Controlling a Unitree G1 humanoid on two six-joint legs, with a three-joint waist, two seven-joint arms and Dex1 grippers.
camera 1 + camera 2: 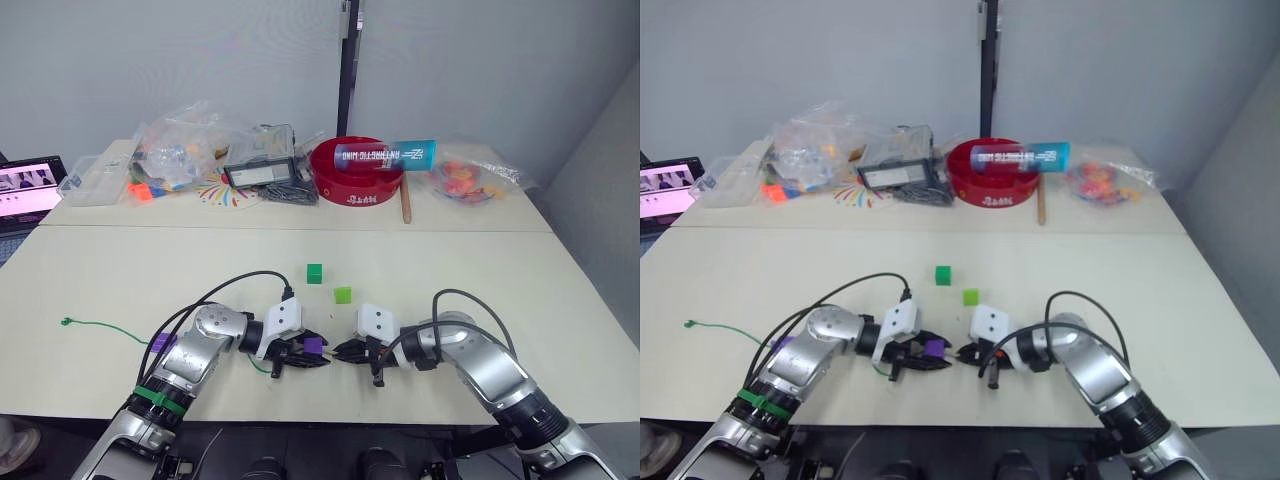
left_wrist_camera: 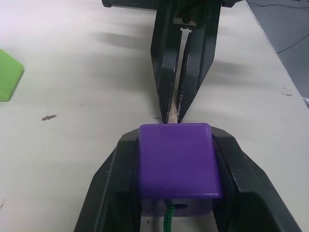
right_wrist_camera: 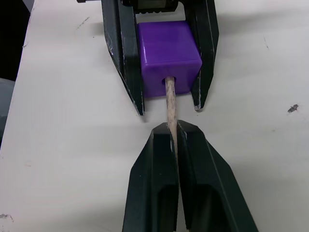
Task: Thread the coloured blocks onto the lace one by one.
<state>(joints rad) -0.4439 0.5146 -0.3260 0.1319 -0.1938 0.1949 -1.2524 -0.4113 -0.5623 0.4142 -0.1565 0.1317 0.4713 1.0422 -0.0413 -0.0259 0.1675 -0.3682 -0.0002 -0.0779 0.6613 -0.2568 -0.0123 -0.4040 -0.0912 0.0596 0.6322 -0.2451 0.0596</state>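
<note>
Lace (image 3: 170, 104) of thin green cord, near the worktop's front edge, has its pale stiff tip pinched in my right gripper (image 3: 172, 137), poking through the hard small purple plastic cube (image 2: 177, 159) clamped in my left gripper (image 2: 176, 145); I'd grip that rigid tip, not the limp cord.

A red bowl (image 1: 357, 175) sits at the far side of the worktop (image 1: 520, 290), a blue-labelled tube (image 1: 385, 153) lying across its rim, beside clear bags (image 1: 180, 145) and a laptop (image 1: 25, 190).
</note>
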